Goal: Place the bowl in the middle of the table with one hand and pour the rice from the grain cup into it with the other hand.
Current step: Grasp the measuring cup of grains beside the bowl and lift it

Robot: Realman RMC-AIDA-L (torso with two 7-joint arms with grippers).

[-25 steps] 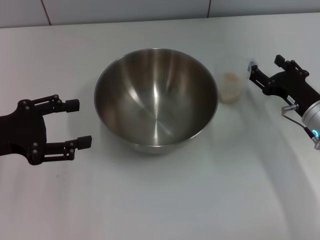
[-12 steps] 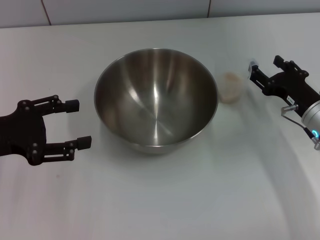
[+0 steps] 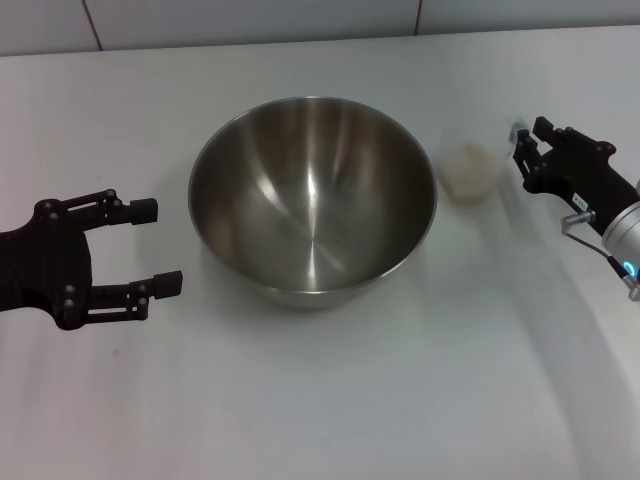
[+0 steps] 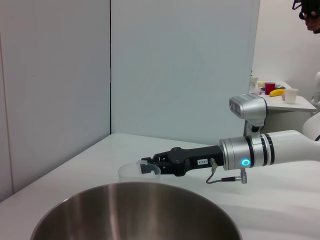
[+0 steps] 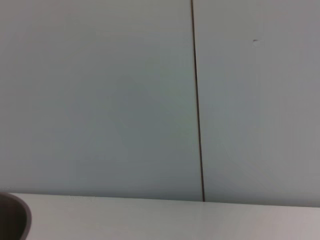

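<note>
The white table (image 3: 320,400) carries everything here, and the stainless-steel mixing bowl (image 3: 312,200) already sits upright near its middle, so the placing half of the job looks done. The left gripper (image 3: 158,246) hangs above the table to the left of the bowl, apart from it, with its fingers spread and nothing between them; it looks idle.

The right gripper (image 3: 519,150) is at the right side, reaching in toward the clear grain cup (image 3: 472,166), which stands just right of the bowl's rim. The left wrist view shows its fingertips at the cup's rim (image 4: 139,171), seemingly around the cup, but I cannot tell whether they have closed on it or are only touching. The rice (image 3: 468,166) lies as a pale heap low in the cup.

The step in hand appears to be securing the cup for pouring. To do it well, I would judge that the grip should be firm without crushing the thin plastic. The cup should rise clear of the bowl's rim before it tips, then lean slowly toward the bowl's centre so the grains fall inside and do not scatter.
</note>
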